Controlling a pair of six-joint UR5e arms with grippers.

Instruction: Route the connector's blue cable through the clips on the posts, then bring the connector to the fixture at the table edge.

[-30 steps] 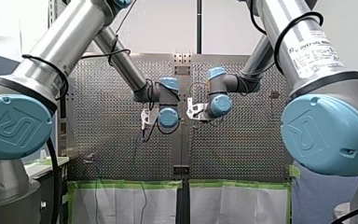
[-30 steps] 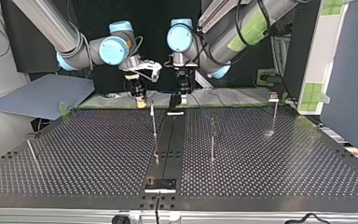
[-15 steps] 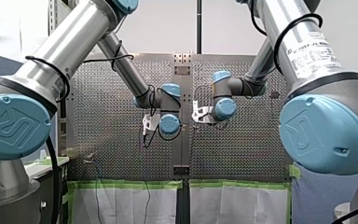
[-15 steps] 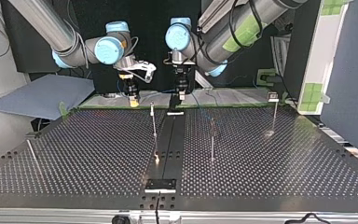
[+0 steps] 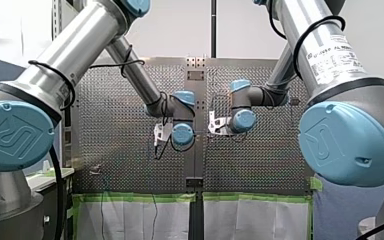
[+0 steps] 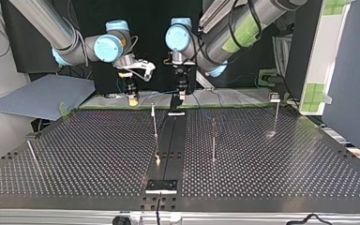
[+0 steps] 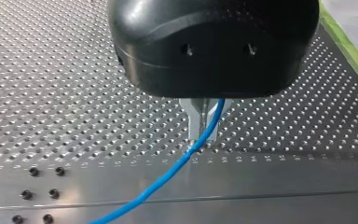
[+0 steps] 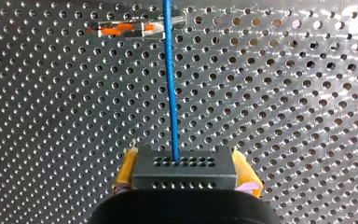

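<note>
In the right wrist view my right gripper (image 8: 184, 161) is shut, its yellow pads (image 8: 245, 173) clamping a black connector (image 8: 184, 173). The blue cable (image 8: 170, 93) leaves the connector and runs straight ahead past a clear clip with an orange part (image 8: 129, 30). My left gripper (image 7: 204, 134) has its metal fingers (image 7: 194, 119) shut on the blue cable (image 7: 165, 176), which trails away over the plate. In the top view my right gripper (image 6: 132, 96) and my left gripper (image 6: 180, 92) hang side by side above the table's far edge.
Thin posts stand on the perforated table (image 6: 98, 150): one near the centre (image 6: 154, 123), one to its right (image 6: 213, 140), one far right with a clip on top (image 6: 275, 110), one leaning at the left (image 6: 32, 153). A black fixture (image 6: 161, 184) sits at the near edge.
My right gripper has moved toward the top view's left with the connector, widening the gap to my left gripper. My left gripper has shifted only slightly. Both grips are unchanged.
</note>
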